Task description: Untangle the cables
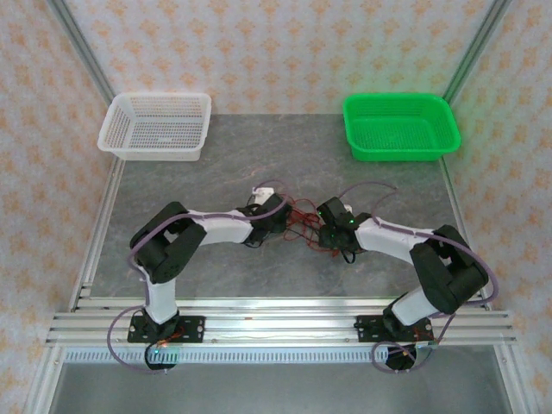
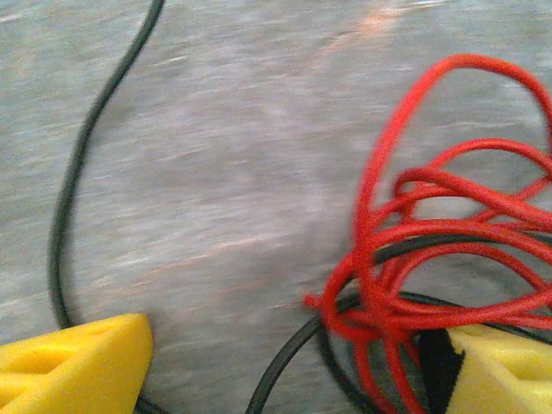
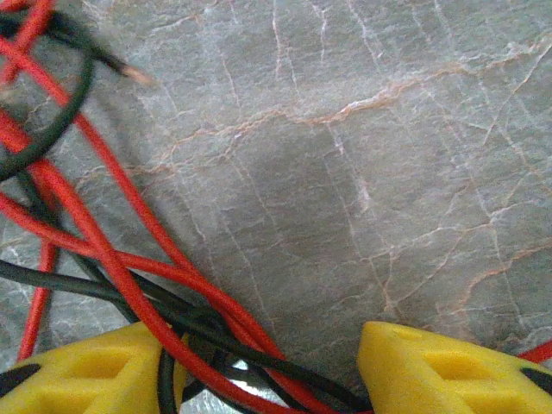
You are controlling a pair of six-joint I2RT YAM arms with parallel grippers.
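Twice seeing open, empty jaws: left gripper (image 2: 297, 345), right gripper (image 3: 267, 345). Risking clamping several cables (image 2: 371, 319) together, cinching them tighter.

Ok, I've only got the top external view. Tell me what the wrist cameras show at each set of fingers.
Observer: On the left wrist view the left fingers stand wide apart, pinching nothing; the red cables bunch against one of them.
Operator: Now the right side.
Observer: The right fingers are apart too, with red and black strands crossing the gap low down.
Operator: Find me a loose end.
Observer: A black cable's tip, blurred but seemingly bare, sits clear of the snarl over the table.
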